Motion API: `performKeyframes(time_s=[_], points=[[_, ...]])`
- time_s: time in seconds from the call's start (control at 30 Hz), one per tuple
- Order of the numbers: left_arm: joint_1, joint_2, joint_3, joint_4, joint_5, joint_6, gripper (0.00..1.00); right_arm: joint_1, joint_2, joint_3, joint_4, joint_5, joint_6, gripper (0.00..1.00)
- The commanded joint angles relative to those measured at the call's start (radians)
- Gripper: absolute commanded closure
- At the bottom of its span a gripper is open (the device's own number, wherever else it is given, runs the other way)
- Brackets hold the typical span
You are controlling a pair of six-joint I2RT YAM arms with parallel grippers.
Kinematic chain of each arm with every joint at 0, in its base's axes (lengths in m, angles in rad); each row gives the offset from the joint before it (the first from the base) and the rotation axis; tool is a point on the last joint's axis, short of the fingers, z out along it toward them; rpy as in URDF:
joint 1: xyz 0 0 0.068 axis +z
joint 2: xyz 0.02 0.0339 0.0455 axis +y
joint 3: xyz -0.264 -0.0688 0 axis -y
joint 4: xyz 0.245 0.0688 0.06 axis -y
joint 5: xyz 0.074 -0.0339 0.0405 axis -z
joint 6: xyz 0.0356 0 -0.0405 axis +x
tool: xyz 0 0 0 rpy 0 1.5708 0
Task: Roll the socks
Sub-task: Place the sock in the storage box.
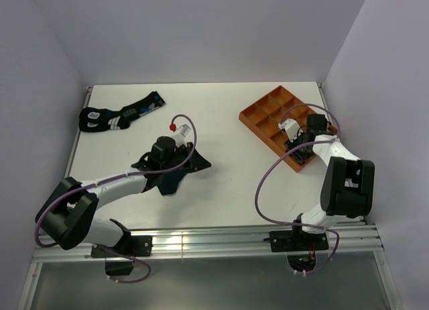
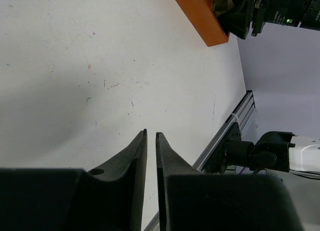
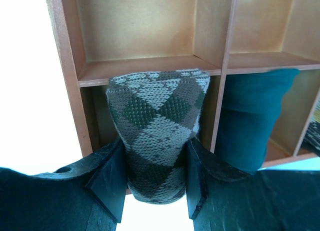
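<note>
The grey sock with the dark argyle diamonds (image 3: 157, 111) is rolled up and stands in a near corner compartment of the orange tray (image 3: 145, 66). My right gripper (image 3: 156, 143) is shut on it, one finger pressed to each side. The plain dark teal sock (image 3: 250, 121) is rolled and sits in the compartment just to the right. In the top view my right gripper (image 1: 303, 145) is over the tray's near corner (image 1: 258, 115). My left gripper (image 2: 151, 133) is shut and empty, over bare table (image 2: 75, 66); in the top view it (image 1: 184, 156) is near the centre.
A dark, flat piece of fabric (image 1: 171, 176) lies under my left arm. Black socks with blue and white markings (image 1: 117, 115) lie at the far left. The other tray compartments in the right wrist view hold nothing, except for a patterned sock at the right edge. Walls enclose the table on three sides.
</note>
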Motion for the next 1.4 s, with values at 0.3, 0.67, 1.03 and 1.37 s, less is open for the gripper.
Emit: performKeyframes(time_s=[0.3, 0.67, 1.03, 1.37], points=[[0.004, -0.005, 0.049, -0.009, 0.015, 0.036, 0.83, -0.03, 0.162, 0.015, -0.352, -0.051, 0.085, 1.0], [0.003, -0.013, 0.061, -0.031, 0.019, 0.036, 0.83, -0.03, 0.233, 0.085, -0.389, -0.043, 0.14, 1.0], [0.003, -0.016, 0.064, -0.034, 0.022, 0.039, 0.82, -0.035, 0.147, 0.098, -0.375, -0.026, 0.168, 0.73], [0.003, -0.004, 0.068, -0.035, 0.022, 0.039, 0.82, -0.044, 0.101, 0.118, -0.388, -0.022, 0.178, 0.53]])
